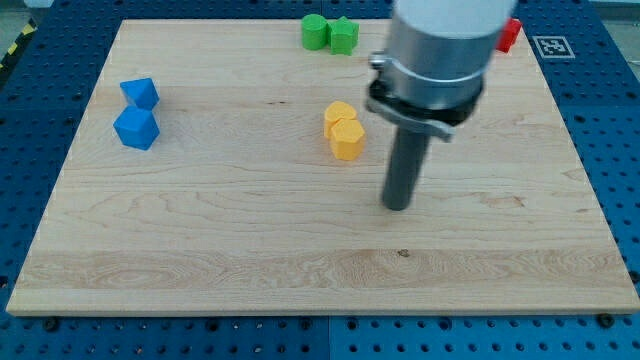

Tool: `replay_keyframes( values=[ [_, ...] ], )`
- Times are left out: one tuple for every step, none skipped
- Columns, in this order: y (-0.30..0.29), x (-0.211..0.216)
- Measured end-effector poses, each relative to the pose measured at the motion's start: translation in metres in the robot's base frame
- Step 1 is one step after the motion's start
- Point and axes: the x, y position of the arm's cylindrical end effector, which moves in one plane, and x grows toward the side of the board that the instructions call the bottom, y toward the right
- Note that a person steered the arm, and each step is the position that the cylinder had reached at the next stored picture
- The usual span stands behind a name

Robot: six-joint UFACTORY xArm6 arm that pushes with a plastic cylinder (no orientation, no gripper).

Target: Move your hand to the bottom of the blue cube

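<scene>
My tip (398, 206) rests on the bare wooden board (200, 240), holding nothing, touching no block, well right of the blue cube (140, 93).

Desk (300, 270): carries all the blocks and my tip.
Blue pair: near the view's left edge, the upper blue block (140, 93) just above the lower blue block (136, 128), touching or nearly so.
Green pair: at the view's top, centre; the green cylinder (315, 31) is left of the green block (343, 35), side by side.
Yellow pair: mid-desk; the upper yellow block (341, 115) touches the lower yellow block (347, 139).
Red block (510, 35): top right, partly hidden behind the arm.
My tip (398, 206): right of and below the yellow pair, near them, well apart from the blue pair far to its left.
</scene>
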Motion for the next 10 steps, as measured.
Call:
replay_keyframes(
  values=[
    [-0.065,-0.013],
    [-0.121,-0.031],
    [-0.124,-0.031],
    [-0.157,-0.031],
    [-0.194,-0.031],
    [-0.198,-0.034],
    [-0.223,-0.054],
    [-0.225,-0.055],
    [-0.246,-0.055],
    [-0.248,-0.055]
  ],
)
